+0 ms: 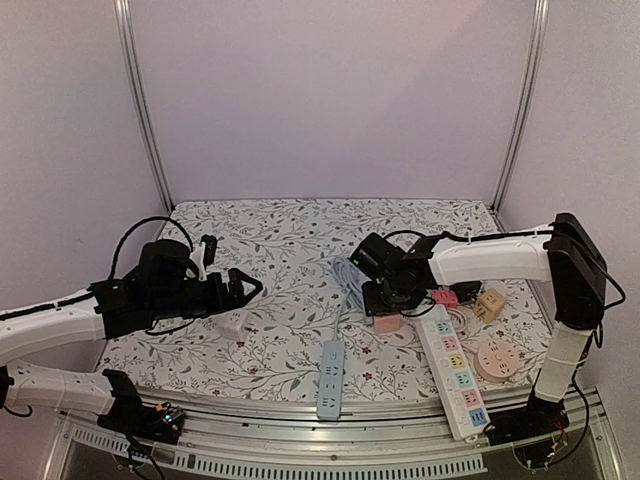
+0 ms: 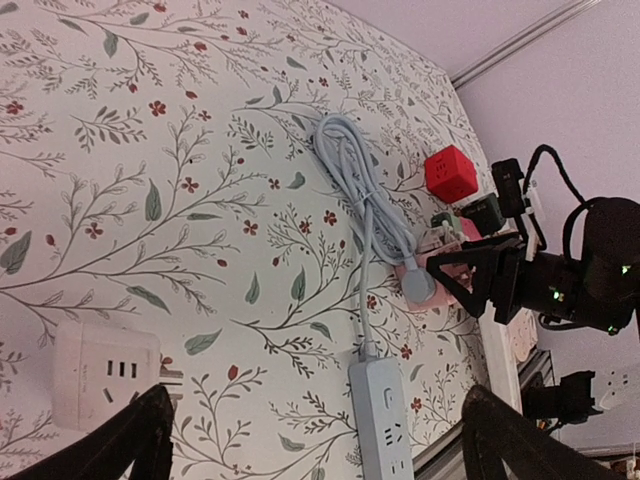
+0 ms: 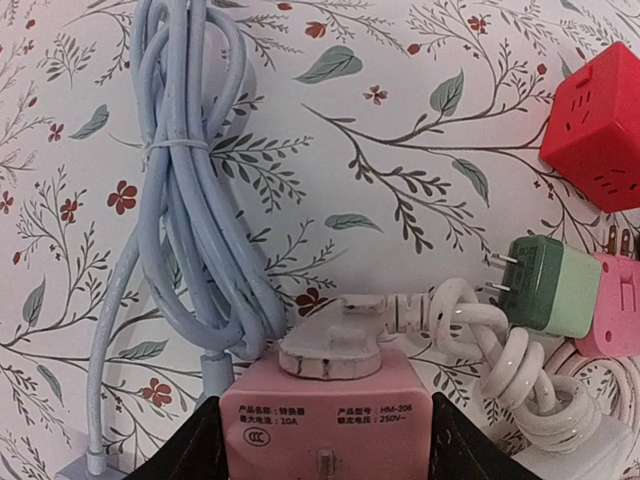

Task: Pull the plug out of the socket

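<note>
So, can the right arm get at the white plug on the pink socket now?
Probably yes. The right tool straddles the pink socket, and the white plug sits uncovered just ahead of its fingers. The coiled white cable lies beside the plug, not over it.

The socket cube [image 3: 325,430] sits between the fingers [image 3: 190,455] of the right gripper [image 3: 322,408], against both, with the plug [image 3: 335,345] on its face beyond the fingertips. From the plug a twisted cord [image 3: 490,350] runs past the right-hand finger toward a two-pin adapter [image 3: 550,285]; a cube outlet [image 3: 595,125] lies farther out (well apart from the fingers). A bundled cable [image 3: 195,200] lies beyond the left-hand finger. A power strip [image 2: 385,420] lies ahead, between the left gripper [image 2: 315,400] fingers [image 2: 130,440], with a wall adapter [image 2: 105,375] just past one fingertip.
</note>
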Available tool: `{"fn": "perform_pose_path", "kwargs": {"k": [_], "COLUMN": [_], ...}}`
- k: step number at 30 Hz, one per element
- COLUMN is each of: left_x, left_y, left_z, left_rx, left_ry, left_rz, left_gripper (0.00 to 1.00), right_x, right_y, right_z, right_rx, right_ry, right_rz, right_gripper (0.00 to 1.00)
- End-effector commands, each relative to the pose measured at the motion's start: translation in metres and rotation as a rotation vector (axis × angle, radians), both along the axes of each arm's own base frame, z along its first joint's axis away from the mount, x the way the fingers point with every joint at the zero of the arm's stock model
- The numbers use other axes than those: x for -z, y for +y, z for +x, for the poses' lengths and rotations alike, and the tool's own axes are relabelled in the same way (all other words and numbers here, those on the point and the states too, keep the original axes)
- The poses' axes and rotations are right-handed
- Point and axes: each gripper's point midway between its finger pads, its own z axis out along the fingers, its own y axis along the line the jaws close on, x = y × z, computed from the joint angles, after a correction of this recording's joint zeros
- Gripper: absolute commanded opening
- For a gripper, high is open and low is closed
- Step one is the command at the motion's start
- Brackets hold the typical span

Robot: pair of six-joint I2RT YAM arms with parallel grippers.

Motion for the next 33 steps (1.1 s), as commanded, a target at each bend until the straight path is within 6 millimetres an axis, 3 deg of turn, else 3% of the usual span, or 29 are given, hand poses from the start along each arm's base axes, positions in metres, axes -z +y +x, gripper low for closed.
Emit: {"fn": "perform_pose_path", "kwargs": {"k": [1,20,23,28,33], "left_x": [0.005,0.002,0.000,-0.003,-0.009], "left_y": [-0.003,-0.004,-0.005,-0.006,-0.021], "left_z": [-0.002,-0.003,-0.004,-0.005,-0.007], "left_rx": [0.009,0.015,0.018,0.016,0.055], "left_ry": [-0.005,-0.008,-0.007,-0.009,-0.013], "left_rz": [0.005,-0.014,-0.021,-0.038,-0.086], "left_gripper": [0.98,0.98,0.98,0.98,0.98], "right_x": [0.007,0.044,0.046,0.029,-0.013], "right_y": [0.002,-0.015,-0.012,0.003,0.031], "right_z": [0.006,0.012,0.013,0.013,0.007], "right_rx": [0.025,0.118,0.118,0.092,0.010], "right_ry": [-0.001,0.071,0.076,0.058,-0.008], "right_rz": [0.014,0.000,0.017,0.133,0.296], "right_gripper": [0.60,0.60,0.48,0.34,0.27]}}
